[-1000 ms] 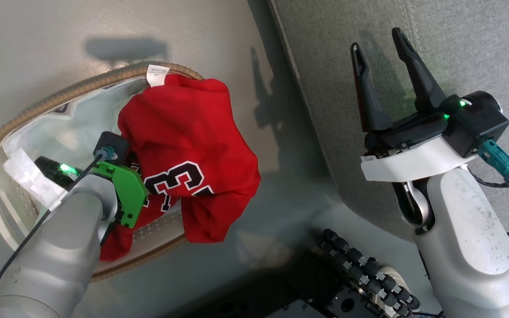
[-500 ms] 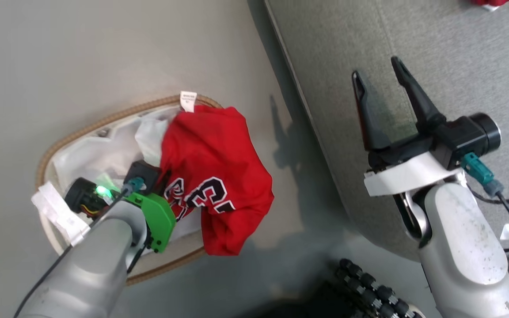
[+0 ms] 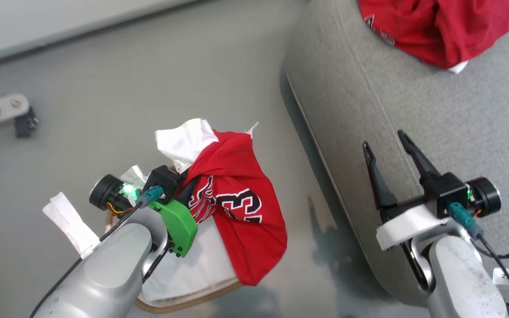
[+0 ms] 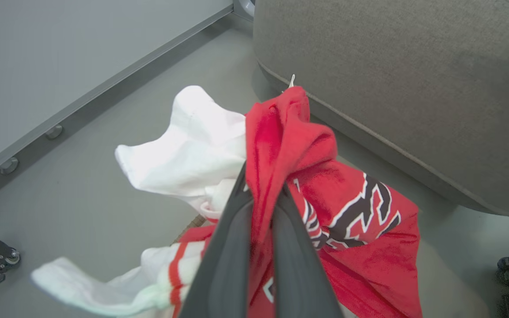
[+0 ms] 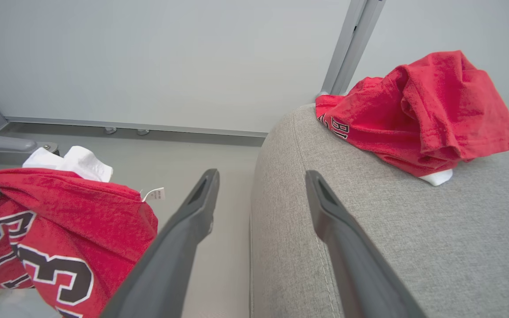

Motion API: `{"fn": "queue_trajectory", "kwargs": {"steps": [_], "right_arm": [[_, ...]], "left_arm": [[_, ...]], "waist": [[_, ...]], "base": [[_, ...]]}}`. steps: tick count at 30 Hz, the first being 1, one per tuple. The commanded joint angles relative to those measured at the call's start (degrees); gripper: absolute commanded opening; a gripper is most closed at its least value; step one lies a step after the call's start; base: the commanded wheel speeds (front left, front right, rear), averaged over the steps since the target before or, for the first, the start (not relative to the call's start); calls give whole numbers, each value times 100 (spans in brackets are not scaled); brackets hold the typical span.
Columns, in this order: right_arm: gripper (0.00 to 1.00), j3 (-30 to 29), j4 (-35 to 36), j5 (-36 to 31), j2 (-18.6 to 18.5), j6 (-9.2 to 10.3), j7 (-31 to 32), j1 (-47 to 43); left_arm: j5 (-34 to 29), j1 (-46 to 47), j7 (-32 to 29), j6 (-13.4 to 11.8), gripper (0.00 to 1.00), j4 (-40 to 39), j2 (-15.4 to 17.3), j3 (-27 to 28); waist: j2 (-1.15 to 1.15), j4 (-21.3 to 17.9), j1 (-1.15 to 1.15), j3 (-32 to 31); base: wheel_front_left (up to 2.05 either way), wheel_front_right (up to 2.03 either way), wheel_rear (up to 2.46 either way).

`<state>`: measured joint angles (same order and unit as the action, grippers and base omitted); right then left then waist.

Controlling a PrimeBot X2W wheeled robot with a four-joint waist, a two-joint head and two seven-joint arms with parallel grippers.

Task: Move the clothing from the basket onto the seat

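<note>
Grey floor (image 3: pixel 104 88), basket (image 3: pixel 192 302) near left, seat (image 3: pixel 413 110) right. Left end effector (image 4: pixel 263 185) pinching "23" jersey (image 3: pixel 245 212) at bunched fold above basket, white clothing (image 3: pixel 184 141) riding up alongside. Right end effector (image 3: pixel 387 145) spread, empty. Other garment (image 3: pixel 431 31) on seat. Soft, light, floppy; bunched fold probably best grip.

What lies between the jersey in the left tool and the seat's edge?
Bare grey floor, partly in shadow, separates the jersey from the seat in the head view; the left wrist view shows the same bare gap.

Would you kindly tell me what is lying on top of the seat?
One crumpled red garment lies on the seat; whatever is beneath its folds is covered.
</note>
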<state>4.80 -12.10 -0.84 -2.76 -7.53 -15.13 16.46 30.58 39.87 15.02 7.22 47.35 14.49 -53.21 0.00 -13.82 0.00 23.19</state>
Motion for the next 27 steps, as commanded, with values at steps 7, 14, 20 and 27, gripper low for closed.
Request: {"fn": "queue_trajectory", "kwargs": {"steps": [7,14,20,27], "right_arm": [[100,5,-106,-160,-23,8,-2,-425],[100,130,-161,-215,-23,8,-2,-575],[100,336,-207,-139,-22,8,-2,-549],[100,689,-265,-52,-21,8,-2,-388]], "left_arm": [[-417,-18,19,-41,0,-847,192,227],[-583,477,17,-48,0,-1296,366,399],[-585,916,-118,-37,0,-1354,371,438],[-629,1376,-431,-91,0,-1325,236,402]], "waist": [[0,608,0,-1676],[0,646,0,-2084],[0,620,0,-2171],[0,639,0,-2205]], "base": [[0,0,0],[0,0,0],[0,0,0],[0,0,0]]}}
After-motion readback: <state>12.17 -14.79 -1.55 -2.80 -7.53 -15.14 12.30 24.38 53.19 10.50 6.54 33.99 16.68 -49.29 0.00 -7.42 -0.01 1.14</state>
